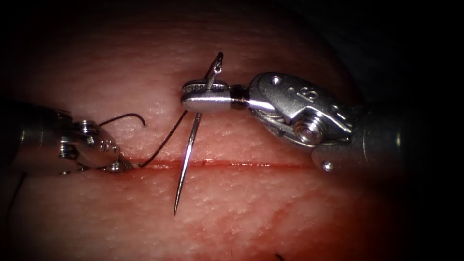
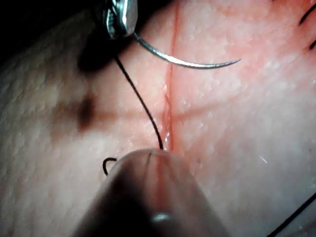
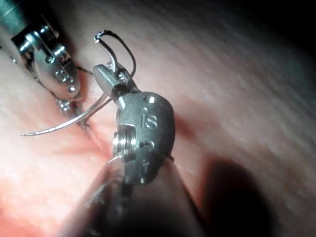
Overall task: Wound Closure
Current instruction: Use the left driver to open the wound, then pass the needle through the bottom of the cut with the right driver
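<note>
1. right arm's tool (image 1: 205, 95) lay closest to the endoscope, reaching in from three o'clock; its jaws were pressed together on the needle (image 1: 186, 159) near the swaged end, far from the point.
2. the needle hung free above the tissue (image 1: 270, 212), not in it. its tail rose toward twelve o'clock past the jaws, and its point aimed at six o'clock, crossing over the cut (image 1: 251, 165).
3. thread (image 1: 166, 137) ran from the tail down toward eight o'clock, reaching the cut beside the left arm's tool (image 1: 126, 165).
4. the left arm's tool came in from nine o'clock with its tip at the cut's left end; i could not tell how its jaws stood or whether they held anything. a loose curl of thread (image 1: 128, 117) lay just above it.
5. judged from this, the needle was loaded and poised between bites. a next bite would call for turning the point square to the cut's edge, with slack thread kept out of the way.
</note>
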{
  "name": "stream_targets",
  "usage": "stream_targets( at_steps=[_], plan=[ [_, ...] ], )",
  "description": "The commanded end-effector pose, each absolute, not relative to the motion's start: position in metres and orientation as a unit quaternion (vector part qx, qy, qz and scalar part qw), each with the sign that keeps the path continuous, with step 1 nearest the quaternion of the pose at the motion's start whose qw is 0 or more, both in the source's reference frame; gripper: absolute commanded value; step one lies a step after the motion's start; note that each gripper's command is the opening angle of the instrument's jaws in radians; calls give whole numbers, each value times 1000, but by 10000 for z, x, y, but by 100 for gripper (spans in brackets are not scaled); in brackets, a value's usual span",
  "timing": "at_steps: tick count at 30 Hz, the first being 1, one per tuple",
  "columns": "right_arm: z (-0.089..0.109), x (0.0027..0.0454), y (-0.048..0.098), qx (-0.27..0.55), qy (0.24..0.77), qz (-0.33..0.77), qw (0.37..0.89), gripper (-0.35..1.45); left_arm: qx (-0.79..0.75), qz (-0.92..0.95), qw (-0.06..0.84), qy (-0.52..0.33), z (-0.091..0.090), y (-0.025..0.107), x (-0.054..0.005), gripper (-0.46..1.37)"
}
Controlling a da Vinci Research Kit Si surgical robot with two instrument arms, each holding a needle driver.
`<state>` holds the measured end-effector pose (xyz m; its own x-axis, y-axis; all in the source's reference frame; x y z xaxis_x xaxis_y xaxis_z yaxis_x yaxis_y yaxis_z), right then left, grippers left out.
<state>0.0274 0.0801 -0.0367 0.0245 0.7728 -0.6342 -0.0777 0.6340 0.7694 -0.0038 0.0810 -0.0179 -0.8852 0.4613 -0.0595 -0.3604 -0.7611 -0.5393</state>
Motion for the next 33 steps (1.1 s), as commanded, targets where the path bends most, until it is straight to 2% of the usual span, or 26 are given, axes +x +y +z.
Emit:
stream_targets(
  at_steps=[1, 7, 9, 16, 33],
  plan=[
    [-367, 274, 801, 278, 618, 322, 661, -35, -93, 933, 223, -265, -181, 811, -39, 36],
    [-360, 279, 800, 263, 620, 307, 673, -35, -89, 930, 234, -268, -188, 816, -40, 52],
    [-354, 282, 799, 252, 621, 302, 678, -35, -88, 929, 239, -267, -190, 817, -40, 62],
    [-343, 281, 802, 218, 621, 293, 694, -35, -88, 929, 246, -263, -192, 817, -40, 73],
    [-344, 319, 829, 98, 661, 214, 713, -35, -89, 929, 246, -262, -192, 815, -39, 68]
  ],
)
